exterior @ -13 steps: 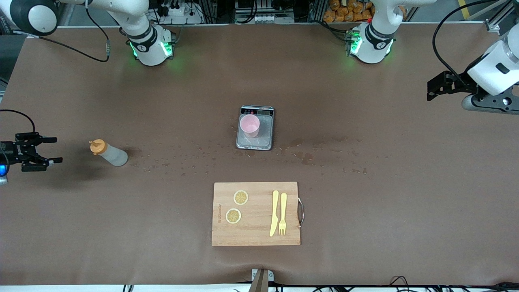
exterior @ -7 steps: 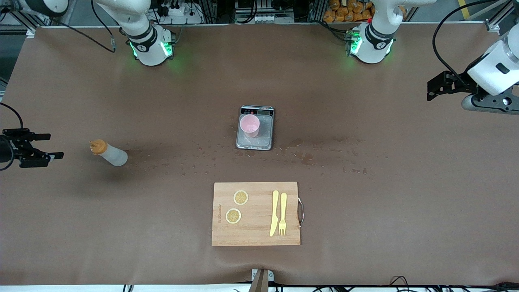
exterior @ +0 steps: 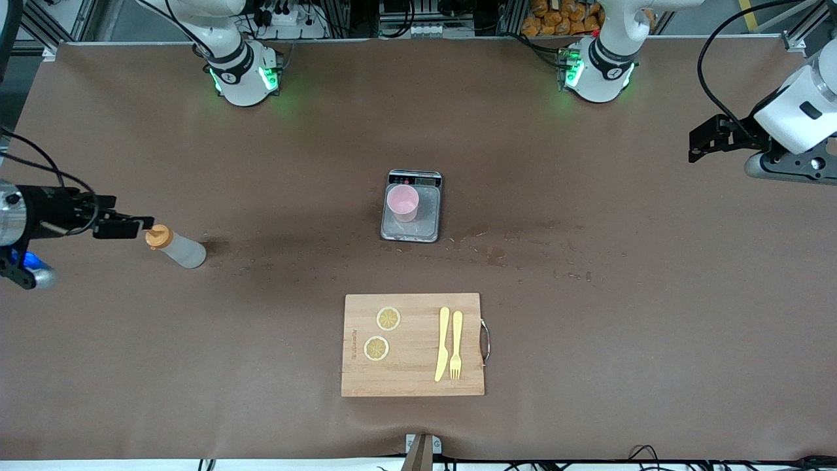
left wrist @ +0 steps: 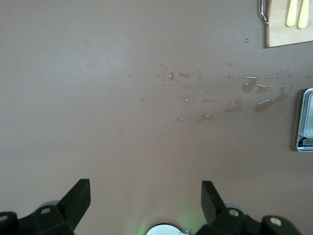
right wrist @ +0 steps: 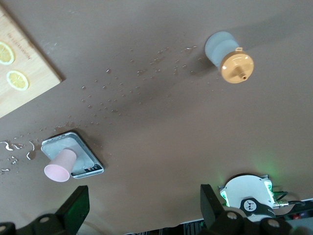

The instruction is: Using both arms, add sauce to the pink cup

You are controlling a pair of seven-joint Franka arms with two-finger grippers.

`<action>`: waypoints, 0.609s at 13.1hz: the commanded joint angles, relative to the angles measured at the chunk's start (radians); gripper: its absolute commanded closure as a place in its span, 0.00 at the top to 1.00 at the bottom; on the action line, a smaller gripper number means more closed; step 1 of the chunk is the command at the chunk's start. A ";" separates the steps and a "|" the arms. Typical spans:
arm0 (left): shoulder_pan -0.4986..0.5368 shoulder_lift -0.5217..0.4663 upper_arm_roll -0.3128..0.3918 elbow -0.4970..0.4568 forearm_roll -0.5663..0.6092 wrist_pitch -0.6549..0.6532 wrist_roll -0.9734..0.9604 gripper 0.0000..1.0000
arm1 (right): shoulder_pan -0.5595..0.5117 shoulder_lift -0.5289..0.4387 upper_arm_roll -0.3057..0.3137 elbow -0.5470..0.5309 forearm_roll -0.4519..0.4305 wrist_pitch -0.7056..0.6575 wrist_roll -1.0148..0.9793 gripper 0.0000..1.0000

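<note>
The sauce point(exterior: 178, 248) is a whitish squeeze bottle with an orange cap point(exterior: 155, 237). It stands on the table toward the right arm's end, and the right wrist view shows the sauce point(right wrist: 227, 53) from above. My right gripper point(exterior: 123, 226) hovers high above the table, open point(right wrist: 144, 205), with nothing between its fingers. The pink cup point(exterior: 403, 201) stands upright on a grey scale point(exterior: 425, 226) at mid-table, and the right wrist view also takes in this cup point(right wrist: 61, 165). My left gripper point(exterior: 697, 145) waits open point(left wrist: 145, 200) over the left arm's end of the table.
A wooden cutting board point(exterior: 413, 376) lies nearer the front camera than the scale, with two lemon slices point(exterior: 388, 318), a yellow knife point(exterior: 443, 343) and a yellow fork point(exterior: 456, 345) on it. Liquid droplets point(exterior: 497, 252) speckle the brown table between the bottle and the scale.
My right gripper has swung in from the table's edge toward the sauce bottle and now hovers high above the table. The left arm has not moved.
</note>
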 commanded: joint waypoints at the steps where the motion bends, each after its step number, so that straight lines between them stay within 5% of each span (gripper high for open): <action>1: 0.000 -0.002 0.000 0.007 -0.008 -0.010 -0.002 1.00 | 0.044 -0.100 -0.015 -0.035 -0.030 -0.002 -0.009 1.00; 3: 0.000 0.001 0.000 0.007 -0.008 -0.010 -0.002 1.00 | 0.056 -0.199 -0.006 -0.061 -0.123 0.010 -0.062 1.00; 8: 0.001 0.006 0.000 0.007 -0.009 -0.010 -0.002 1.00 | -0.005 -0.433 -0.001 -0.280 -0.150 0.131 -0.283 1.00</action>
